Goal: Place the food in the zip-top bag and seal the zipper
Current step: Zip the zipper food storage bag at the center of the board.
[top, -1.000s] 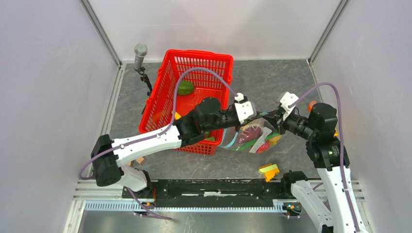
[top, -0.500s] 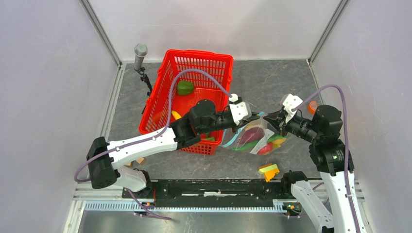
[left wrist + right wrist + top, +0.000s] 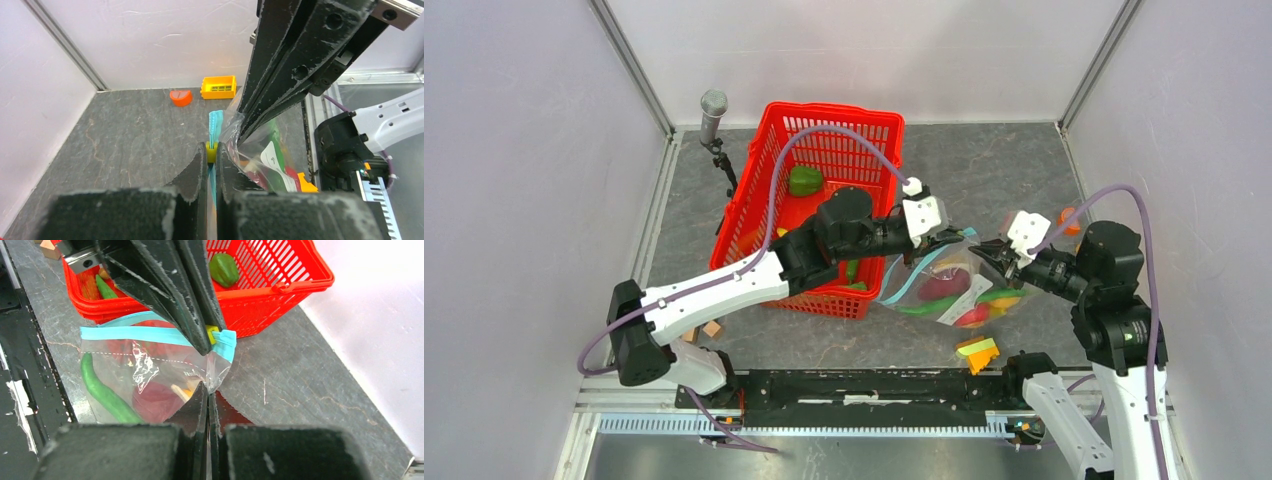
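Note:
The zip-top bag (image 3: 959,292) lies right of the basket, holding food: a long green vegetable (image 3: 102,392), a dark red piece (image 3: 157,400) and other red, yellow and green pieces. Its light blue zipper (image 3: 130,333) runs along the mouth. My left gripper (image 3: 211,150) is shut on the zipper's yellow slider (image 3: 212,332), at the strip's end by the bag's corner. My right gripper (image 3: 206,387) is shut on the clear plastic just below that corner. In the top view the left gripper (image 3: 952,239) and right gripper (image 3: 984,250) nearly meet.
The red lattice basket (image 3: 824,112) stands behind the left arm with a green pepper (image 3: 804,181) and other pieces inside. A yellow-green-orange block stack (image 3: 977,352) lies near the front. A yellow crate (image 3: 218,87) and an orange-red piece (image 3: 180,97) sit by the right wall. A microphone (image 3: 713,105) stands back left.
The right arm has moved only a little and the bag lies about where it did. More of the blue strip now shows behind the left gripper. Both grippers stayed shut.

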Controlling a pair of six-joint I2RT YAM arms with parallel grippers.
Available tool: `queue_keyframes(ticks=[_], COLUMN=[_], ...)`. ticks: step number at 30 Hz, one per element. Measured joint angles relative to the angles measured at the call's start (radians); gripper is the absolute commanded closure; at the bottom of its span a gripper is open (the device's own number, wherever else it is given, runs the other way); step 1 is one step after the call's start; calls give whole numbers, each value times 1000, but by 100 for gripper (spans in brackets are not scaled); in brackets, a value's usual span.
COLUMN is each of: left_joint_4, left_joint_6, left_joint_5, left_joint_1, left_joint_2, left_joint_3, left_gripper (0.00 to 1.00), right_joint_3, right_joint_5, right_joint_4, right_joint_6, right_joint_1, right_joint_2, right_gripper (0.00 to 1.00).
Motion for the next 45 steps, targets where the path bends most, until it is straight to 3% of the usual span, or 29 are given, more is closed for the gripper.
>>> queue_keyframes(ticks=[2, 3, 6, 10, 18, 22, 24, 25, 36, 45], left_joint_4=[-57, -63, -105, -156, -201, -211, -218, -221, -195, -80], left_joint_6=[3, 3, 10, 14, 21, 26, 30, 31, 33, 29], left_joint_5=[44, 51, 98, 134, 162, 163, 163, 164, 151, 76], left_joint_1=[7, 11, 18, 21, 21, 27, 30, 30, 30, 30], left_joint_2=[26, 30, 50, 56, 56, 56, 56, 56, 56, -20], left_joint_3=[58, 64, 91, 92, 92, 92, 92, 92, 76, -89], left_gripper=[98, 98, 98, 98, 98, 98, 98, 98, 98, 98], right_joint_3=[3, 3, 3, 3, 0, -4, -11, -14, -45, -45], right_joint_5=[-4, -7, -23, -40, -79, -107, -113, -114, -43, 138], right_joint_4=[-3, -5, -18, -21, -10, -8, -8, -8, 57, 80], right_joint_6=[-10, -13, -21, -25, -25, -26, -26, -29, 42, 166], right_joint_1=[0, -1, -1, -1, -3, -3, -3, -3, -1, 8], right_joint_2=[-7, -10, -8, -6, 14, 37, 43, 45, 26, 13], right_gripper=[95, 88, 77, 69, 72, 84, 99, 100, 100, 100])
